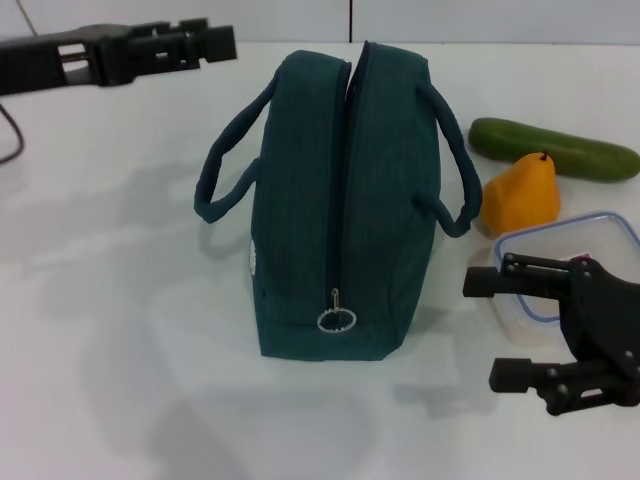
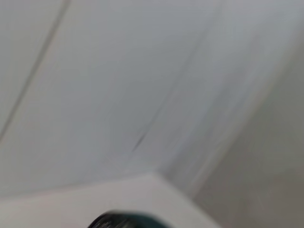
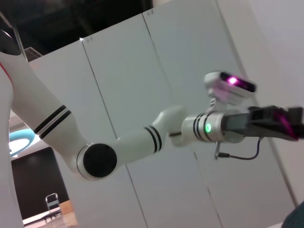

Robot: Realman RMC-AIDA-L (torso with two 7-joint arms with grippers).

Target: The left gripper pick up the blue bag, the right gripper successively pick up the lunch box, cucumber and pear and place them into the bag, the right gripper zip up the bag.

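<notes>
1. The blue bag (image 1: 345, 200) stood mid-table, apparently zipped.
2. The left gripper (image 1: 190, 42), grip unclear, hovered beyond its handle (image 1: 232, 160).
3. The right gripper (image 1: 520, 325) gaped empty over the lunch box (image 1: 560, 265); loading a zipped bag would fail.

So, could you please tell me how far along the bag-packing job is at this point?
Nothing looks done yet. The bag stands on the table, zipped, with the lunch box, cucumber and pear beside it. The left gripper hangs at the far left, clear of the bag; the right gripper is open by the lunch box, holding nothing. Holding the bag, opening it, loading and zipping all remain.
</notes>
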